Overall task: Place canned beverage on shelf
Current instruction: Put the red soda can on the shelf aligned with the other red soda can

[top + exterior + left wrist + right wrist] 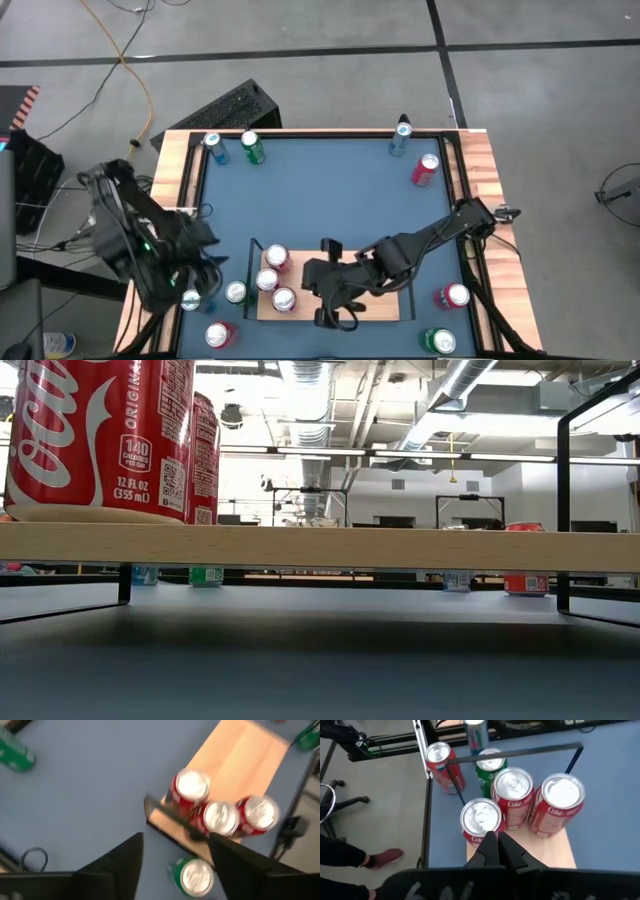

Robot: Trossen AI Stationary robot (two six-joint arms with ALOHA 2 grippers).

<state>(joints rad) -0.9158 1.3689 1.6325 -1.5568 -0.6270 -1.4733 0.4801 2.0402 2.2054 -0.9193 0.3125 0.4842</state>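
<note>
Green can lined up for left claw

Wood shelf (pixel 385 300) is loaded with 3 red cans (pixel 275 280). Green can (pixel 194 876) is seen upright on the table beside its rail, just ahead of the spread, empty left gripper (pixel 175 865). Right gripper (pixel 497 845) is pressed together over the shelf.

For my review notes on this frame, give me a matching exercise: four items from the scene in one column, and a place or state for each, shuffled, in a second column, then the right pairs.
Items:
1. three red cans
2. right gripper
3. green can
4. left gripper

Places or states:
A. fingers apart, above a green can beside the shelf
B. standing together at one end of the shelf
C. near the far edge of the table, next to a blue can
D. shut, over the shelf to the right of the red cans

Pairs: 1-B, 2-D, 3-C, 4-A
</note>
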